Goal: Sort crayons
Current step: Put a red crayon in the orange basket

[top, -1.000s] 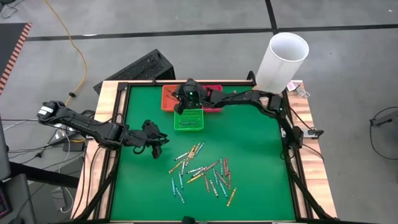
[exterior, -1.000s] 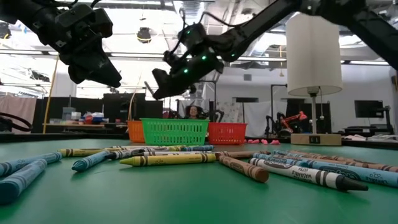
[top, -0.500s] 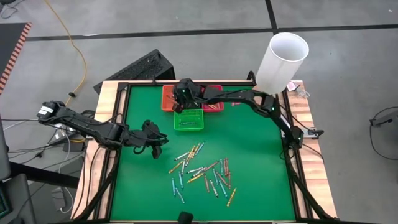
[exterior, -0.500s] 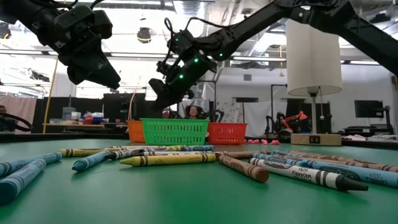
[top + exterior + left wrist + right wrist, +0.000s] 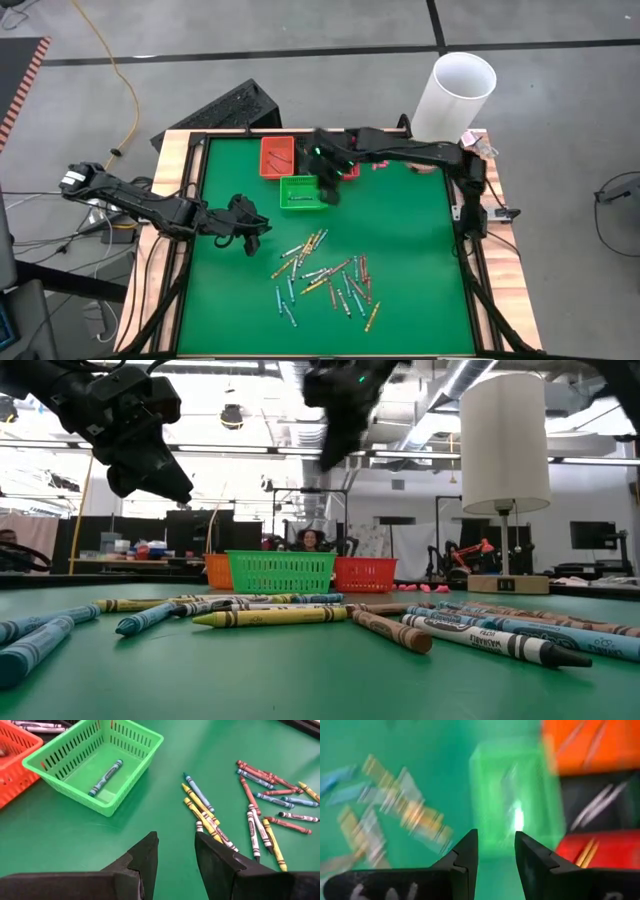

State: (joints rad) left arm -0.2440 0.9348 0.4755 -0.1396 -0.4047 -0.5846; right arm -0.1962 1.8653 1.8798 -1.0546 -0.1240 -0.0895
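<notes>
- While the right gripper [image 5: 328, 190] hangs empty, fingers apart, beside the green basket [image 5: 300, 195], the crayons [image 5: 325, 275] lie scattered nearer on the mat.
- Left gripper [image 5: 255, 235], fingers apart and empty, sits closer to them, just left of the pile (long axes mixed).

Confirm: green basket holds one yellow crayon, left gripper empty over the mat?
Wrong colour. The left wrist view shows the one crayon in the green basket is blue, not yellow. The left gripper is empty over the mat.

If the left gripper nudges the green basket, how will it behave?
The green basket will probably slide rather than tip: it sits low and wide on the smooth green table. It looks light, with thin mesh walls and only one crayon visible inside, which may roll.
</notes>
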